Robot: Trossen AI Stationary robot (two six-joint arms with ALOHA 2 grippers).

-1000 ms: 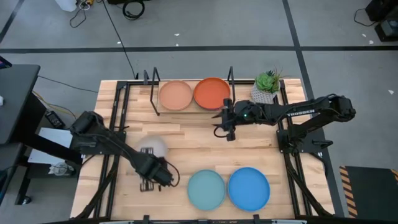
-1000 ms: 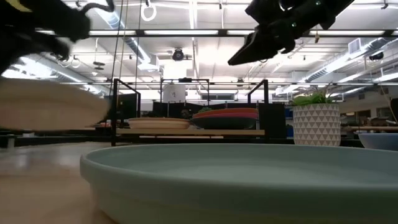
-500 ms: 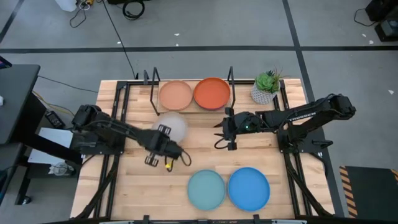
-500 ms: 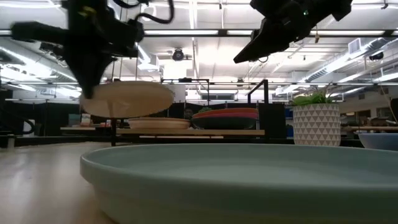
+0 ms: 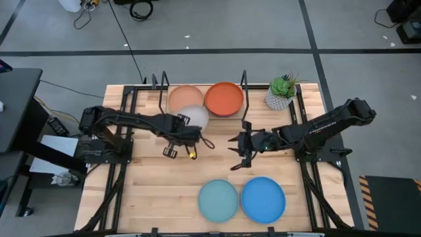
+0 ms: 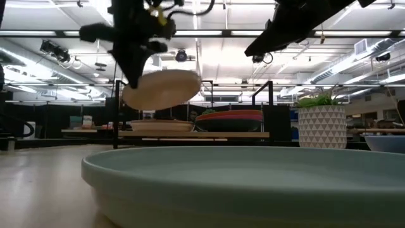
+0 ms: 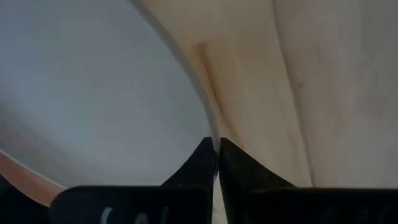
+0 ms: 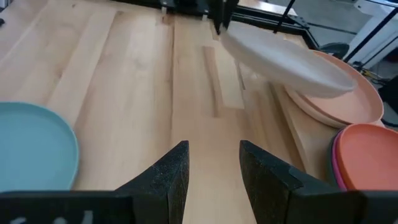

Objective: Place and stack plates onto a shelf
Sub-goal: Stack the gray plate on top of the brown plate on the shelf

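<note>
My left gripper (image 5: 179, 136) is shut on a pale grey plate (image 5: 193, 117) and holds it in the air just in front of the shelf (image 5: 200, 117). The plate also shows in the low view (image 6: 163, 88) and the right wrist view (image 8: 283, 62). On the shelf a salmon plate (image 5: 183, 99) lies flat beside an orange plate (image 5: 223, 99), which tops a small stack (image 6: 229, 119). My right gripper (image 5: 239, 150) hovers open over the table's middle, right of the grey plate. A light turquoise plate (image 5: 218, 201) and a blue plate (image 5: 263, 199) lie flat near the table's near edge. My left gripper pinches the grey plate's rim (image 7: 211, 134) between its two fingers, at the plate's near-left edge. The fingers (image 6: 134, 71) come at it slanting down from the table's left. The plate is lifted clear and tilted, its far edge (image 5: 197, 108) over the salmon plate's near rim.
A potted plant (image 5: 281, 92) in a white pot stands right of the shelf. Black wire uprights (image 5: 244, 82) rise at the shelf's ends. Bare wood (image 5: 131, 191) lies between the arms and left of the turquoise plate.
My left gripper has carried the grey plate from low over the table's near-left part up and toward the far right, up to the shelf, and the plate has tipped from about level to tilted. My right gripper has drawn back from the shelf toward the near edge.
</note>
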